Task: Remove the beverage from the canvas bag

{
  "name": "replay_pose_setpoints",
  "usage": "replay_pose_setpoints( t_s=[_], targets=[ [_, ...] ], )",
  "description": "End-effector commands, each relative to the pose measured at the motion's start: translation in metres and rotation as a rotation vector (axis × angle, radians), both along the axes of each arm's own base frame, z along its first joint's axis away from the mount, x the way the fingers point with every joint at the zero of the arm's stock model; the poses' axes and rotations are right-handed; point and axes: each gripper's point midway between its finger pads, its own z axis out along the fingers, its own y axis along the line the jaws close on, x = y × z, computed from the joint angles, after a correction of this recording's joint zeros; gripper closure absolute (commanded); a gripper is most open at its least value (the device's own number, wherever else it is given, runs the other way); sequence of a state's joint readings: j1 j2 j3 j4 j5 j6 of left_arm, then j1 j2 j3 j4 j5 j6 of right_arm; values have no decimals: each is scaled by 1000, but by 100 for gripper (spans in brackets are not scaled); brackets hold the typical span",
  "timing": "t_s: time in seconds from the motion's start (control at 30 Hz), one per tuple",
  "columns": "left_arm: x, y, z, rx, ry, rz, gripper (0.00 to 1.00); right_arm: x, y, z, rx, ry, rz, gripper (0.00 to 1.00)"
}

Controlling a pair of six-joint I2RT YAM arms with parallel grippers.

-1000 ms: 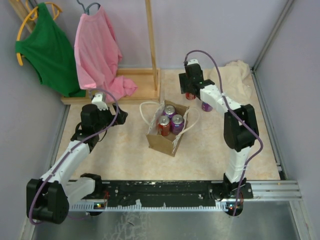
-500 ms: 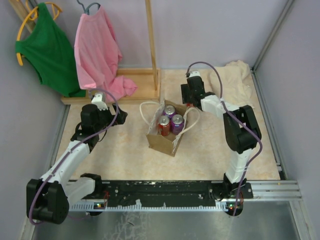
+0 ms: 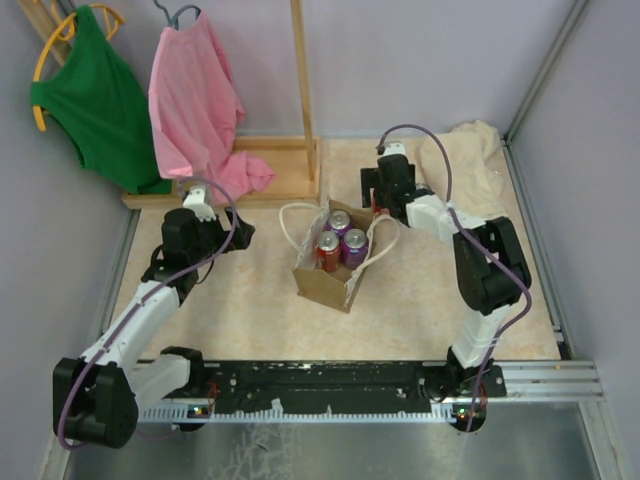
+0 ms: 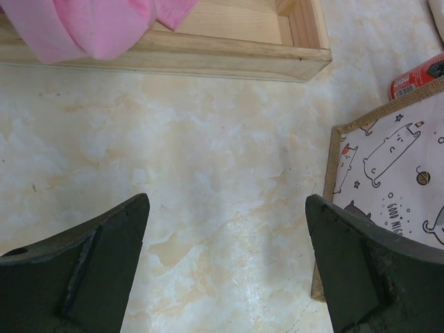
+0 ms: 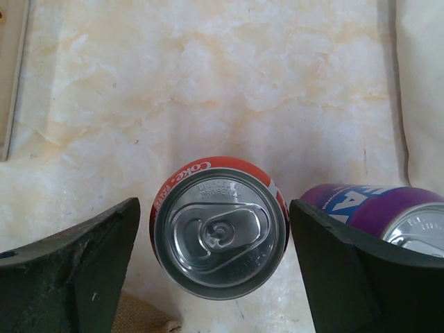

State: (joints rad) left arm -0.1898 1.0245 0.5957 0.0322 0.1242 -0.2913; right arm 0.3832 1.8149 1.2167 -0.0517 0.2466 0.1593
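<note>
Bag: tan-brown boxy canvas bag (image 3: 322, 285), centre of marbled bench (image 3: 240, 300).
Beverages: one red metal can (image 3: 328, 245), two purple metal cans (image 3: 354, 246) inside it.
Right gripper (image 5: 215, 208): jaws wide around another red can (image 5: 220, 232) at the bag's far side.
Left gripper (image 4: 227, 201): jaws wide, empty, left of bag.

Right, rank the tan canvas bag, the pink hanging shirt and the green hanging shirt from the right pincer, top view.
1. Tan canvas bag, just near-left of the right pincer.
2. Pink hanging shirt, back, left of centre.
3. Green hanging shirt, back left corner, farthest.
</note>
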Motion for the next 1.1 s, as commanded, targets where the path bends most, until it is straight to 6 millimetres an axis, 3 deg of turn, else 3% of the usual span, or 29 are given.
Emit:
replay_pose_setpoints(
  t_s=[0.0,0.17,0.33,0.47,0.57,0.67,0.83,0.97,1.07],
  targets=[
    [-3,-1,4,-4,-14,-6,0,10,1,54,54,-137,-14,11],
    [-3,-1,6,-1,-19,-5,0,6,2,88,50,-211,-27,11],
    [-3,-1,6,-3,-19,-8,0,-14,-14,145,77,-333,-110,11],
    [-4,-1,5,-2,-17,-4,0,-43,-37,155,123,-363,-218,13],
    [-3,0,5,0,-18,-3,0,-72,-54,141,142,-331,-274,17],
    [-3,-1,4,-2,-16,-6,0,-102,-67,115,148,-258,-317,31],
    [-1,-4,4,-8,-14,-18,0,-138,-71,69,168,-132,-314,46],
    [-1,-5,2,-9,-10,-21,0,-151,-66,39,170,-51,-284,50],
    [-2,-5,1,-13,-6,-23,0,-149,-53,22,197,-4,-250,52]
  ],
)
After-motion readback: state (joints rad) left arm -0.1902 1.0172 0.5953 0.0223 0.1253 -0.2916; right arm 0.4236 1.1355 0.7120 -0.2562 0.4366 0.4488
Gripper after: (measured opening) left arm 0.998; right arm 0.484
